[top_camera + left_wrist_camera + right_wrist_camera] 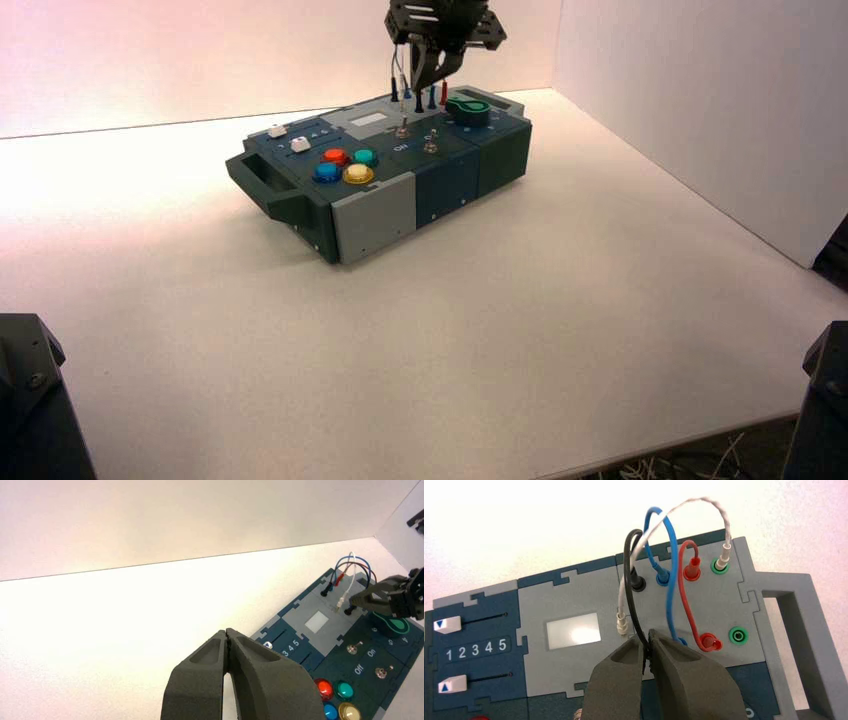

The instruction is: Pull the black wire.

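Right wrist view: the right gripper (649,639) is closing its fingertips on the black wire (628,580), which is arching from a black plug (638,582) in the box's grey panel (534,610) down into the grip. The white wire (694,501) is crossing it; the blue wire (671,570) and red wire (681,580) are looping nearby. This view is clearly showing the sliders (447,625) (452,684), both sitting at the "1" end.

High view: the right gripper is reaching over the far right part of the box (375,225), beside the green knob (468,108). This view is revealing the coloured buttons (358,173) together at the near left.

Left wrist view: the left gripper (226,632) is holding its own fingers together, gripping nothing, and is waiting left of the box. From this side, a black plug (349,610) is showing at the right gripper's tips.
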